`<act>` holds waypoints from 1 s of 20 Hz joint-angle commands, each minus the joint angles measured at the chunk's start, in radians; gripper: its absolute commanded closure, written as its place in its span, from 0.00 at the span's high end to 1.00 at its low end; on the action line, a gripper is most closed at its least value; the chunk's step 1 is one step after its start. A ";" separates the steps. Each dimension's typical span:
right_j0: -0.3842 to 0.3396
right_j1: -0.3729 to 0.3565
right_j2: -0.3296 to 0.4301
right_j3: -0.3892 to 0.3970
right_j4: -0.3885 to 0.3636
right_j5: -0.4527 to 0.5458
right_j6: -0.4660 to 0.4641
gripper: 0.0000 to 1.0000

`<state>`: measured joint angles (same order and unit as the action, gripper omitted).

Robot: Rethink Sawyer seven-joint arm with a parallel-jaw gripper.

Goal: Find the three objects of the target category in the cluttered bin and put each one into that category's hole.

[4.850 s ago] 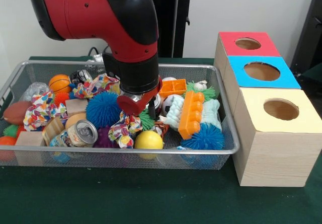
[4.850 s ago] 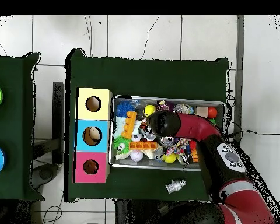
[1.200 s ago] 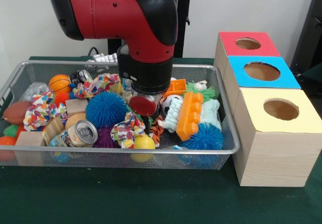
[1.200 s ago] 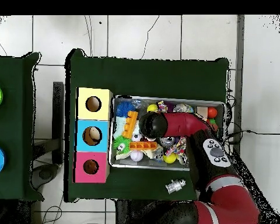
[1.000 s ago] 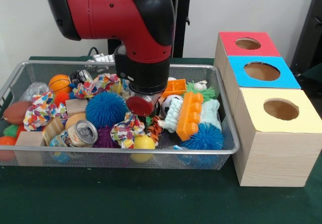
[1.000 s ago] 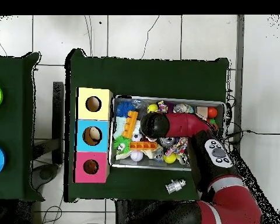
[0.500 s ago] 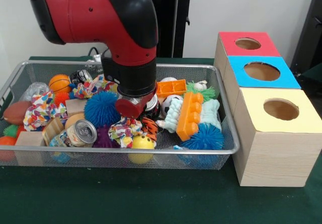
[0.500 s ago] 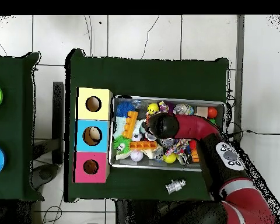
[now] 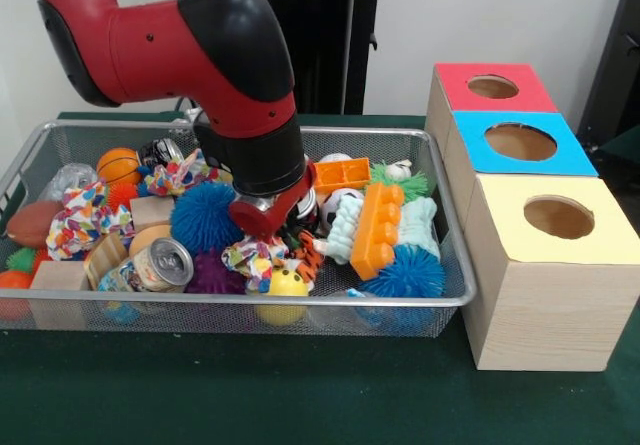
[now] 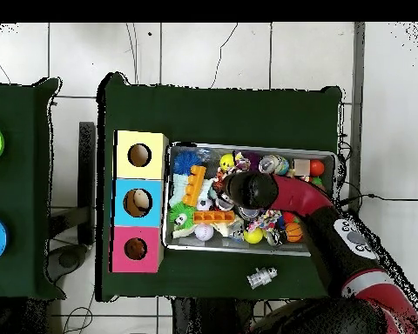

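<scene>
My gripper (image 9: 288, 233) is down in the wire bin (image 9: 445, 275), sunk among the toys at its middle. The red and black wrist (image 9: 250, 155) leans over it, so its state is hidden. Right by it lie a tiger-striped toy (image 9: 305, 250), a patterned cloth knot (image 9: 250, 257), a yellow ball (image 9: 285, 285) and a blue spiky ball (image 9: 205, 215). Three boxes with round holes stand beside the bin: red (image 9: 455, 80), blue (image 9: 470, 130) and yellow (image 9: 500, 200). From overhead the arm (image 10: 273, 191) covers the bin's middle.
The bin also holds an orange studded block (image 9: 380, 227), an orange brick (image 9: 340, 174), a second blue spiky ball (image 9: 410, 273), a tin can (image 9: 165, 263), a small basketball (image 9: 118, 165) and wooden blocks (image 9: 150, 210). A small metal object (image 10: 262, 277) lies outside the bin.
In the front view the arm has shifted slightly and tilted, its wrist staying low in the bin. The yellow ball and cloth knot beside it shifted a little.
</scene>
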<state>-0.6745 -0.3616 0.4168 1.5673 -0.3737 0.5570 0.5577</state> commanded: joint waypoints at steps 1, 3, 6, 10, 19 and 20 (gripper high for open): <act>-0.023 0.046 0.091 0.041 0.024 -0.041 0.117 0.00; -0.021 0.033 0.094 0.047 0.039 -0.015 0.123 0.00; -0.012 -0.009 0.091 0.064 0.077 0.054 0.144 0.00; -0.029 -0.032 0.112 0.093 0.116 0.064 0.152 0.00; -0.041 -0.038 0.118 0.105 0.143 0.052 0.139 0.00; -0.044 -0.035 0.120 0.106 0.143 0.042 0.137 0.00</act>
<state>-0.7026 -0.3988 0.4673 1.6252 -0.2716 0.5567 0.5577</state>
